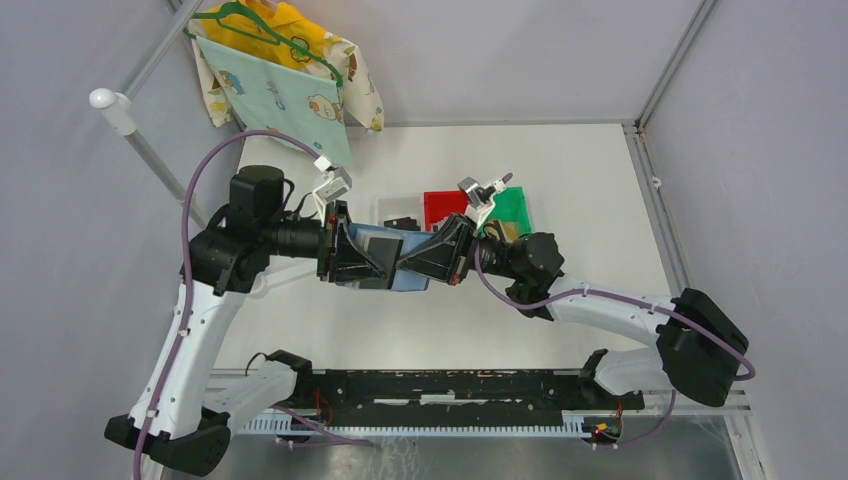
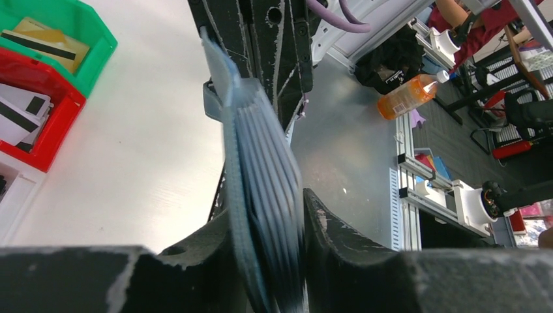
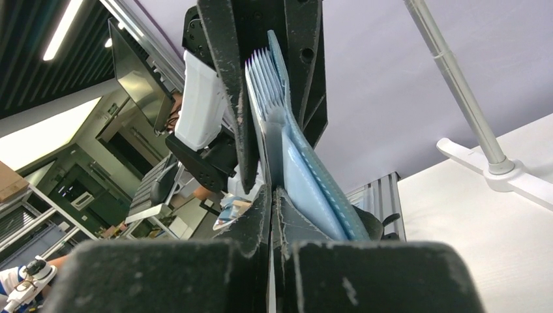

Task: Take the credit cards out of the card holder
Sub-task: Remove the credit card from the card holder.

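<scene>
Spreading across the whole top view, the white rectangular table (image 1: 580, 200) is carrying the scene, and above its middle the 2 black-and-white arms (image 1: 200, 300) are reaching inward toward each other. Between them the slate-blue folding card holder (image 1: 398, 243) is hanging clear of the table, just in front of 3 bins. It is lying with its long axis running left to right, 1 end pointing at each arm. The left gripper (image 1: 375, 262) is clamping the thick fanned end, the stacked leaves wedged between its black fingers (image 2: 352, 248). The right gripper (image 1: 412, 265) is pinching tight on what looks like a single thin leaf at the opposite end, its jaws nearly meeting. Both wrist cameras are seeing the holder edge-on, so I cannot tell which way the pocket mouths are facing. Behind it the green plastic bin (image 2: 98, 45), the red plastic bin (image 2: 65, 117) and the white plastic bin (image 2: 19, 195) are sitting side by side. A gold-tan card (image 2: 45, 40) with a dark stripe is lying in the green one and white-grey striped cards (image 2: 16, 114) in the red. I am judging that the arms are spreading the holder to expose any card left inside. The next move is calling for 1 gripper to hold firm while the other releases, takes a card edge and draws it along its pocket.
</scene>
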Controlling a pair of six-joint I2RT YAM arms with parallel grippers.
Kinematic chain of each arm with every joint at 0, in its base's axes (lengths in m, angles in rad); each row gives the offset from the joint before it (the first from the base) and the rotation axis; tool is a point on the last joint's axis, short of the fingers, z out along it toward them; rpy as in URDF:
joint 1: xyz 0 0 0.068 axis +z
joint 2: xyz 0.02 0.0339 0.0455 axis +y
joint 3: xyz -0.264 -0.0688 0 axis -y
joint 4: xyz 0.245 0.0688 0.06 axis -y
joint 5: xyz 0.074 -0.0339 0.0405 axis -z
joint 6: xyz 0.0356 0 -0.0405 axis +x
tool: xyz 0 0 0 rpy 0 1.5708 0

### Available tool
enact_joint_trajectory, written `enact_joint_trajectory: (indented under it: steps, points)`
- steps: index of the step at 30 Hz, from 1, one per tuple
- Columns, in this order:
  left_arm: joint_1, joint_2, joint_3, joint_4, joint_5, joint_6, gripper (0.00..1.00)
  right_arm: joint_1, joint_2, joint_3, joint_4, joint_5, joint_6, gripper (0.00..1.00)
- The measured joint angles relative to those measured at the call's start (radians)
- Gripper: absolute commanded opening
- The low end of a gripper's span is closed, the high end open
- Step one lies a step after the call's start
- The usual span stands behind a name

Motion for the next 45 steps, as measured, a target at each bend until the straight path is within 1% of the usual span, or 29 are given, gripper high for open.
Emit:
enact_joint_trajectory:
  steps: [7, 9, 13, 16, 17, 18, 19, 20, 21, 22, 26, 29, 36, 37, 41, 45]
  points:
    - [0.001, 0.004, 0.0, -0.002, 0.048, 0.0, 0.36, 0.007, -0.045, -0.028, -0.001, 0.0, -0.028, 0.0]
    - [0.001, 0.004, 0.0, -0.003, 0.061, 0.0, 0.35, 0.007, -0.06, -0.041, -0.002, 0.005, -0.036, 0.0]
    - [0.001, 0.005, 0.0, -0.006, 0.072, 0.001, 0.23, 0.007, -0.078, -0.053, -0.007, 0.007, -0.05, 0.0]
    - [0.003, 0.008, 0.0, -0.006, 0.073, 0.003, 0.06, 0.007, -0.086, -0.053, -0.013, 0.007, -0.058, 0.0]
    - [0.003, 0.008, 0.0, -0.006, 0.072, 0.003, 0.02, 0.007, -0.086, -0.053, -0.016, 0.008, -0.059, 0.08]
    - [0.003, 0.008, 0.0, -0.008, 0.069, 0.003, 0.02, 0.007, -0.086, -0.053, -0.018, 0.008, -0.06, 0.25]
    - [0.003, 0.008, 0.0, -0.008, 0.068, 0.003, 0.02, 0.008, -0.086, -0.053, -0.02, 0.008, -0.063, 0.35]
    - [0.003, 0.008, 0.0, -0.008, 0.063, 0.003, 0.02, 0.008, -0.086, -0.053, -0.024, 0.01, -0.066, 0.41]
    - [0.003, 0.008, 0.0, -0.008, 0.059, 0.002, 0.02, 0.009, -0.086, -0.053, -0.027, 0.013, -0.065, 0.43]
    - [0.003, 0.008, 0.0, -0.008, 0.047, 0.002, 0.02, 0.013, -0.086, -0.053, -0.029, 0.015, -0.072, 0.43]
    - [0.005, 0.009, 0.0, -0.008, 0.029, 0.002, 0.02, 0.027, -0.08, -0.037, -0.046, 0.016, -0.084, 0.38]
    - [0.005, 0.01, 0.0, -0.008, 0.019, 0.002, 0.02, 0.034, -0.056, -0.015, -0.051, 0.016, -0.084, 0.33]
    - [0.007, 0.008, 0.002, -0.01, -0.003, 0.002, 0.03, 0.031, -0.032, -0.008, -0.052, 0.02, -0.083, 0.02]
    - [0.007, 0.009, 0.004, -0.011, -0.005, 0.002, 0.03, 0.031, -0.032, -0.008, -0.052, 0.02, -0.084, 0.0]
    - [0.005, 0.02, 0.028, -0.026, -0.007, 0.002, 0.03, 0.016, -0.051, -0.018, -0.054, 0.019, -0.085, 0.0]
    - [0.004, 0.027, 0.044, -0.028, -0.014, 0.003, 0.03, -0.023, -0.11, -0.074, -0.054, 0.018, -0.084, 0.0]
